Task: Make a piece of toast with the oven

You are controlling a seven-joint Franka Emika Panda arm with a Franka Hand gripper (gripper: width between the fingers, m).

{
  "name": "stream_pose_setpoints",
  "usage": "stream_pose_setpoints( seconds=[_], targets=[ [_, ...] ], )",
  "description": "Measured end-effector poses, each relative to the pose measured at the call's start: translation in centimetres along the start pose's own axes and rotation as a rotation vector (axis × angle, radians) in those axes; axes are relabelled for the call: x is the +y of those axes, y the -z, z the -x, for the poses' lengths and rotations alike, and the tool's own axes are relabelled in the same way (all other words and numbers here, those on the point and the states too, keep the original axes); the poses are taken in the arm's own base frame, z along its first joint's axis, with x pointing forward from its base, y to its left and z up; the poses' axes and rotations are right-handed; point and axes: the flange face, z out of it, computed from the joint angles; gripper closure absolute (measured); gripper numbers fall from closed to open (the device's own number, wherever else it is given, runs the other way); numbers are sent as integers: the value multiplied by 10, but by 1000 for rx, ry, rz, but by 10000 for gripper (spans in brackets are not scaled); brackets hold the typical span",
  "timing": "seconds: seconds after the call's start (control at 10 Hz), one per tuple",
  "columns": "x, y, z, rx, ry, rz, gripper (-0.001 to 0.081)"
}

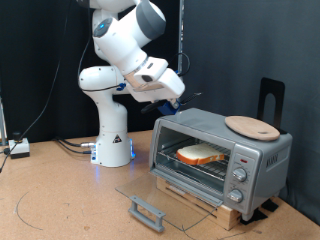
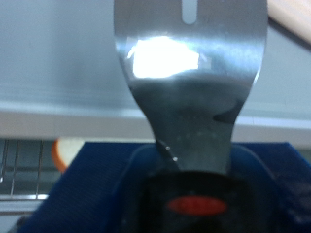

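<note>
Toast: the piece of toast (image 1: 202, 153) lies on the wire rack inside the oven (image 1: 222, 155), door (image 1: 165, 200) folded down.
My fingers: my gripper (image 1: 172, 102) hangs above the oven's top, pinching a metal spatula (image 2: 190, 73).

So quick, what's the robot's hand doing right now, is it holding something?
Gripper: above the oven, shut on the metal spatula, whose dark handle sits between the jaws in the wrist view. The piece of toast lies on the oven rack.

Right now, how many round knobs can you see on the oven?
2 knobs, stacked on the oven's right panel: top knob, bottom knob. None seem hidden.
</note>
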Motion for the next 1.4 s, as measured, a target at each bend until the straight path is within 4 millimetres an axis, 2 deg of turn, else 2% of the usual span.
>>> stream_pose_setpoints(
  seconds=[0.4,0.8,1.1,1.4],
  targets=[
    [-34,-29,-42,-67,67,-58,415],
    [-74,-64,-72,-129,76,-92,415],
    [-99,-100,-71,-201,29,-59,415],
    [-106,-120,-65,-205,3,-35,415]
  ],
)
